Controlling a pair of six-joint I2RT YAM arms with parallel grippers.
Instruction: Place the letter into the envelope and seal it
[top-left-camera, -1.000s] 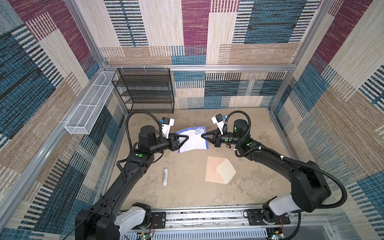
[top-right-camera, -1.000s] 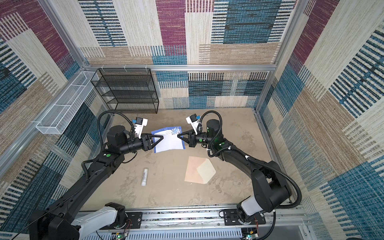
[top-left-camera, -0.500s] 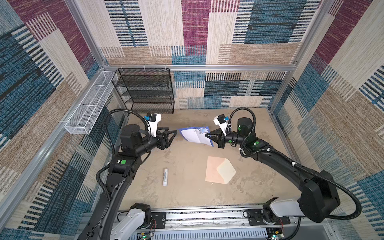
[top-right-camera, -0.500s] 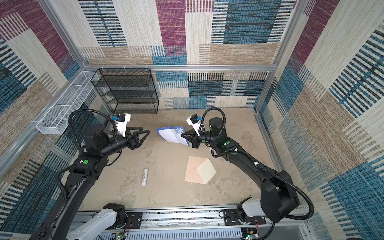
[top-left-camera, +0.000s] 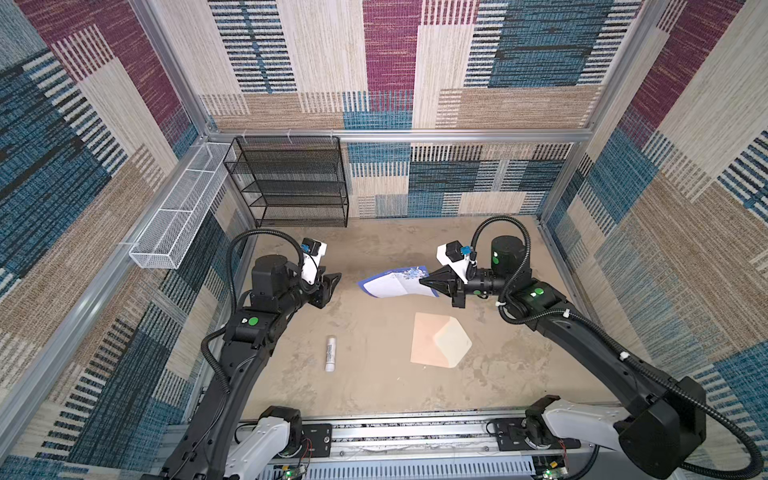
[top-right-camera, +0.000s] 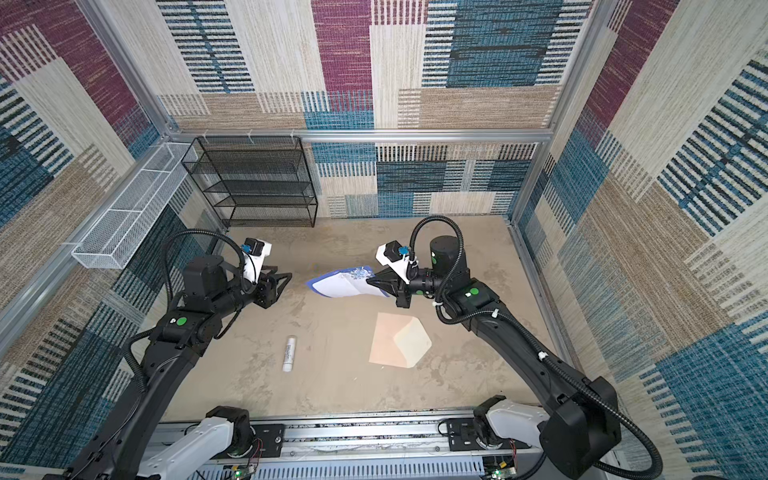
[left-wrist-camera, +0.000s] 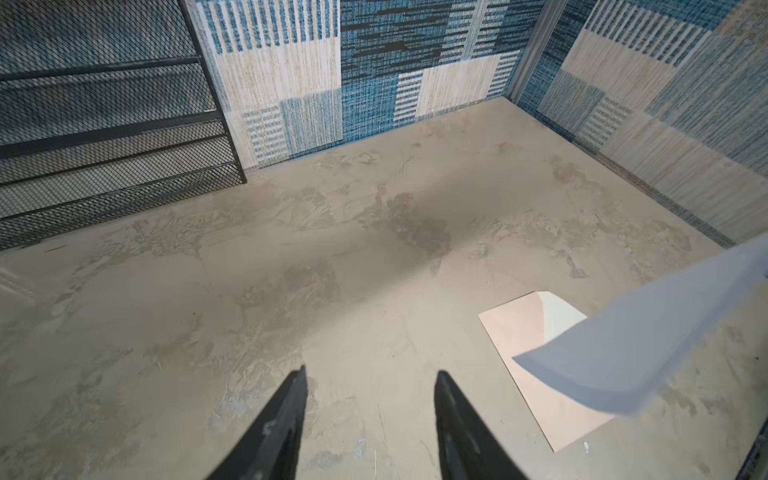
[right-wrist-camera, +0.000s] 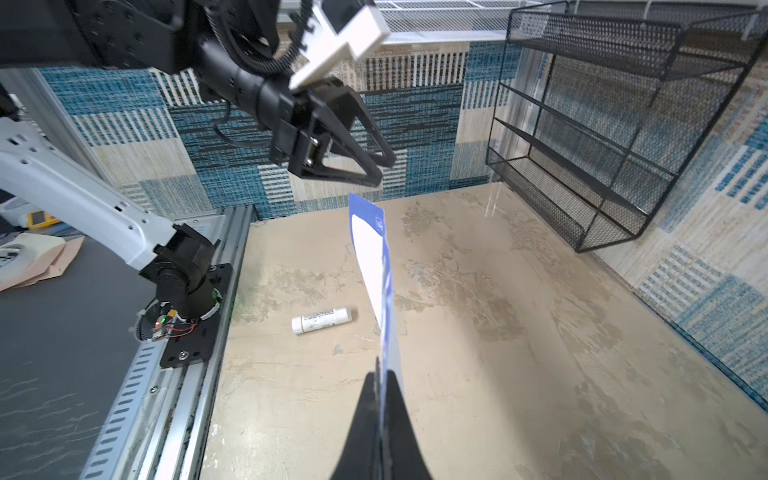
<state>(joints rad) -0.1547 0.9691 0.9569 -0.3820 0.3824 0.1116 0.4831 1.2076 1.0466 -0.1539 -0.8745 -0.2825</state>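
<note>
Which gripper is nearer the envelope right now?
Right. The right gripper, shut on the letter, hangs just beyond the envelope's far edge in both top views. The left gripper, open and empty, sits farther off to its left.

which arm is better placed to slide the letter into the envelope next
Right. The right fingers are shut on the letter, held clear of the table close to the envelope. The left fingers are open, empty and farther from both.
</note>
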